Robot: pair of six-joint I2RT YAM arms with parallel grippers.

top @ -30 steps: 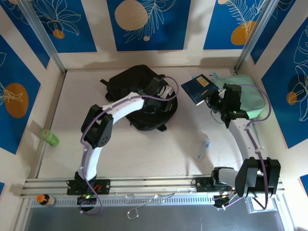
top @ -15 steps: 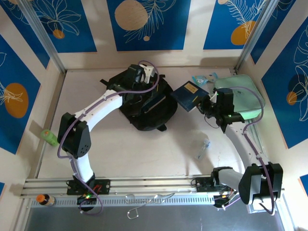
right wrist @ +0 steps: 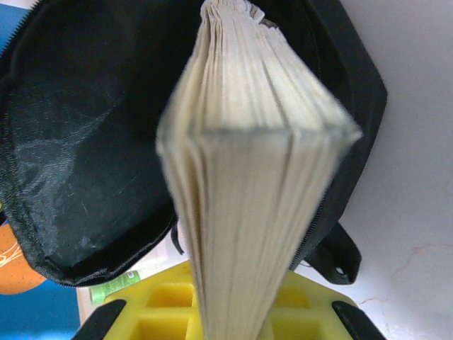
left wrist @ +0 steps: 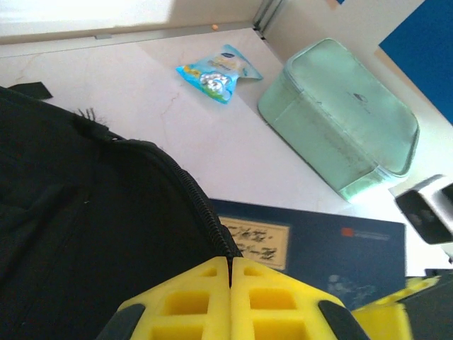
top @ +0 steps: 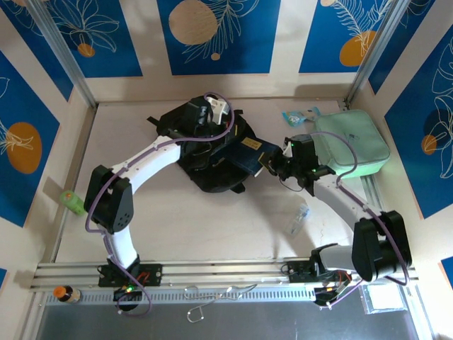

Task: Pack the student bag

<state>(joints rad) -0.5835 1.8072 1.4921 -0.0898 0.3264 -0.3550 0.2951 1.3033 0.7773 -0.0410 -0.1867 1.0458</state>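
The student bag (top: 212,177) lies at the far middle of the table (top: 177,219) with its mouth open. Half a second ago the dark blue book (top: 246,151) hung between the bag and the mint-green case (top: 352,142). Now the right arm has carried it leftward, and its leading end sits over the bag's right rim. The left arm has barely moved since then. The right gripper (right wrist: 230,312) is clamped on the book's page edge, and the left gripper (left wrist: 230,265) is pinched tight on the bag's zipper rim. From above, the left fingers are hidden under the wrist and the right gripper covers the book's near end. The right wrist view blurs the pages, so how far the book reaches inside is unclear.
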